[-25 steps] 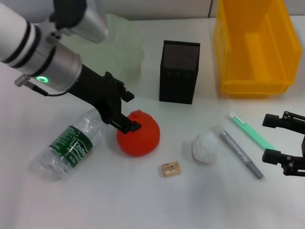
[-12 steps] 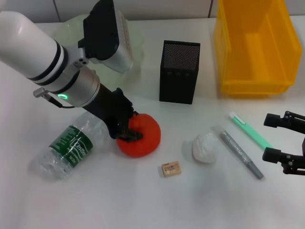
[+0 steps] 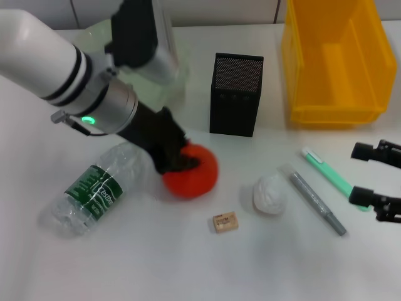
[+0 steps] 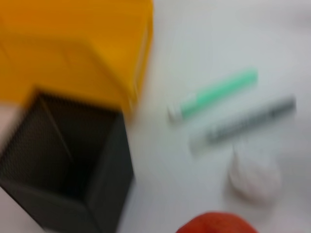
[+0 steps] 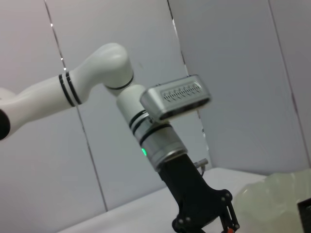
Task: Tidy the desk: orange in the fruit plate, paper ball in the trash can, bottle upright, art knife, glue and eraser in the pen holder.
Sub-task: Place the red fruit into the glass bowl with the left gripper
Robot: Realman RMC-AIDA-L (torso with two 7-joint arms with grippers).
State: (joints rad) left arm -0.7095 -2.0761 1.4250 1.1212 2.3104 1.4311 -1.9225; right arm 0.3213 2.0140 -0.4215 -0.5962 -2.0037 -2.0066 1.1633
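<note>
With my left gripper (image 3: 178, 160) clamped on the orange (image 3: 191, 170) just right of the lying bottle (image 3: 94, 191), a shallow grip could let it roll off before the fruit plate (image 3: 178, 78).

Only non-task stuff here is the wall (image 5: 233, 73): plain grey panels split by thin dark seams, looking tilted in the right wrist view. The head view catches a thin strip of it along the top.

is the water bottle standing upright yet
No, in the head view the bottle lies on its side on the desk, next to the orange.
</note>
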